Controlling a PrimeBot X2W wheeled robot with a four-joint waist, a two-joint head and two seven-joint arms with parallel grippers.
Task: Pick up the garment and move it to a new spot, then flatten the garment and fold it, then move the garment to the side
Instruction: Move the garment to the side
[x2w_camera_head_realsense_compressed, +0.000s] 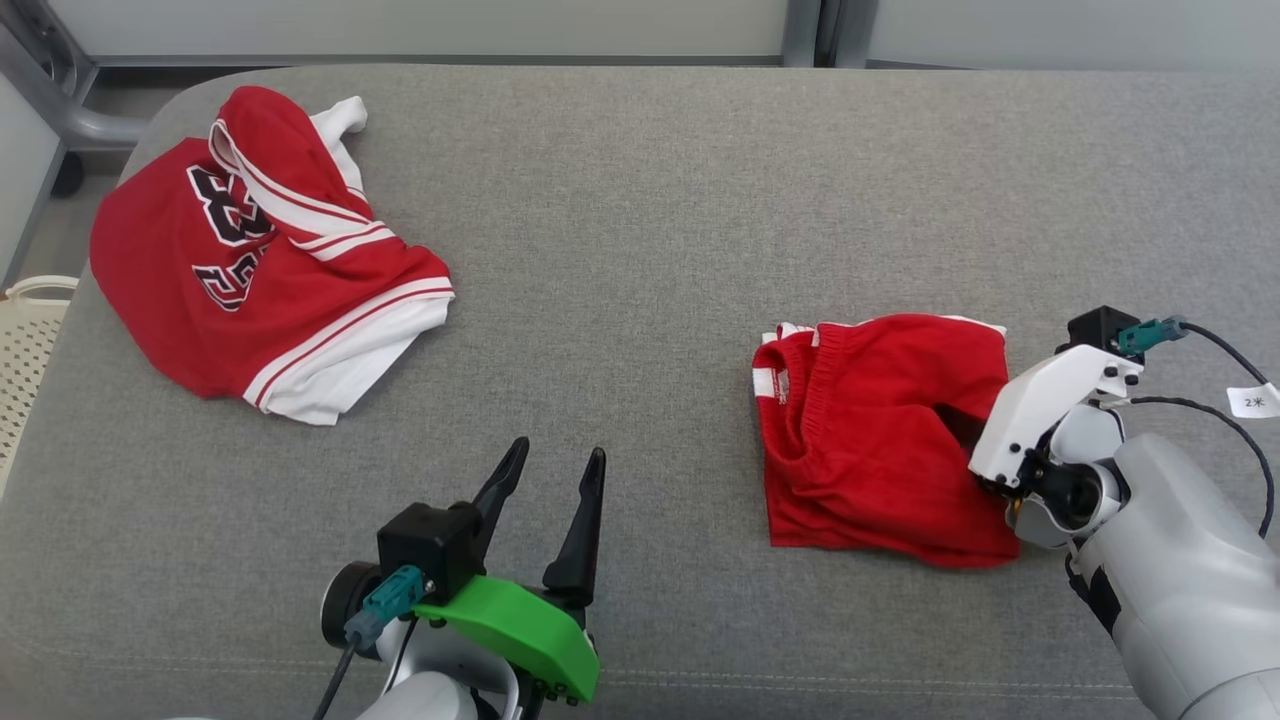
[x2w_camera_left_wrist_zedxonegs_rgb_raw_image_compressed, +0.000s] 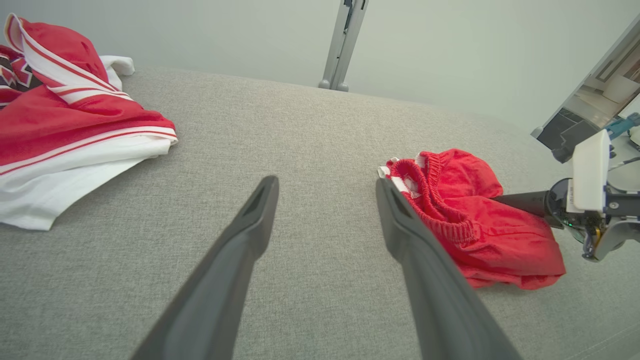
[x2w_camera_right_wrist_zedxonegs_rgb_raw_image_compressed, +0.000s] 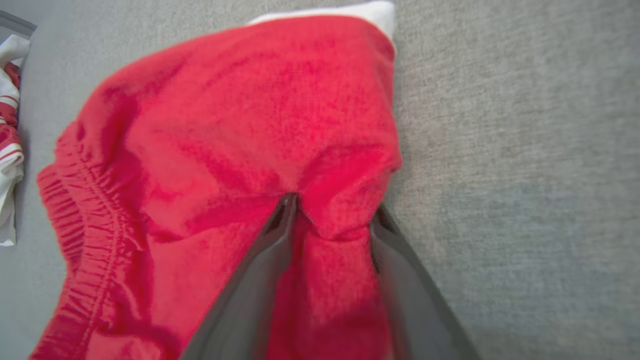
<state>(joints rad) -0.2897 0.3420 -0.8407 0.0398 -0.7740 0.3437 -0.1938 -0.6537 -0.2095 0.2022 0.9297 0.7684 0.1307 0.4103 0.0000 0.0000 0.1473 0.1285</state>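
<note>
The garment (x2w_camera_head_realsense_compressed: 880, 440), a pair of red shorts with an elastic waistband and white trim, lies folded into a rough square on the right of the grey cushion (x2w_camera_head_realsense_compressed: 640, 200). My right gripper (x2w_camera_head_realsense_compressed: 975, 445) reaches into its right side from under its white cover. In the right wrist view the two dark fingers (x2w_camera_right_wrist_zedxonegs_rgb_raw_image_compressed: 265, 280) stand on either side of a raised fold of the garment (x2w_camera_right_wrist_zedxonegs_rgb_raw_image_compressed: 225, 125), touching it, with a gap still between them; the right gripper (x2w_camera_right_wrist_zedxonegs_rgb_raw_image_compressed: 334, 212) is closing. The shorts rest on the cushion. My left gripper (x2w_camera_head_realsense_compressed: 558, 462) hovers open and empty at the near edge, left of the garment (x2w_camera_left_wrist_zedxonegs_rgb_raw_image_compressed: 475, 225).
A red and white jersey (x2w_camera_head_realsense_compressed: 260, 260) with black numbers lies bunched at the far left of the cushion. A pale basket (x2w_camera_head_realsense_compressed: 25, 340) stands off the left edge. Bare grey fabric stretches between the two clothes. A metal post (x2w_camera_left_wrist_zedxonegs_rgb_raw_image_compressed: 345, 45) rises behind.
</note>
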